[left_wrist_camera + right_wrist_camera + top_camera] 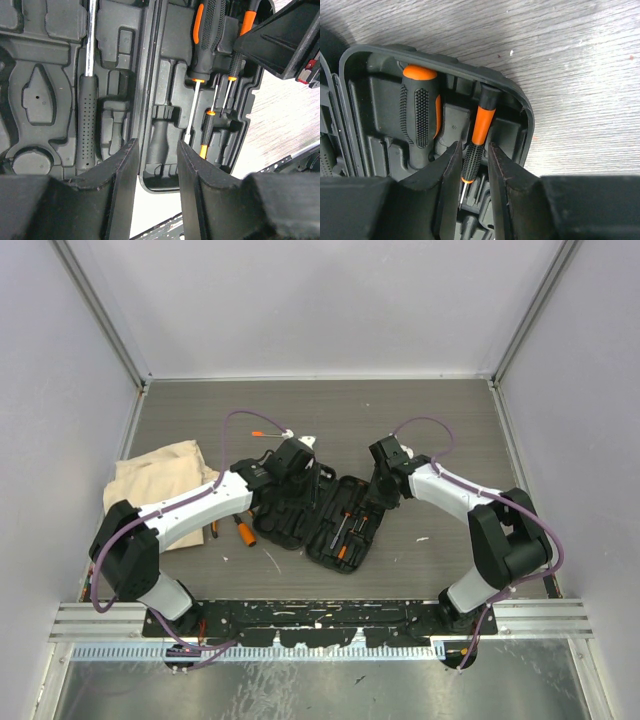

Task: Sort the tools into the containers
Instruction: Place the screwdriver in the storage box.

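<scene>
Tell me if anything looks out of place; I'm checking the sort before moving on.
Yes: an orange-handled tool lies loose on the table beside the left arm, outside the open tool case, and a thin orange-tipped driver sits alone farther back.

Right gripper [473,149] is straddling the grip of the thin orange-and-black driver [482,117] lying in its slot by the black tool case's [375,115] right wall, contact unclear, with a fatter black-and-orange screwdriver [420,117] sitting one slot left and the case resting on the grey wood-grain table [570,60].
</scene>
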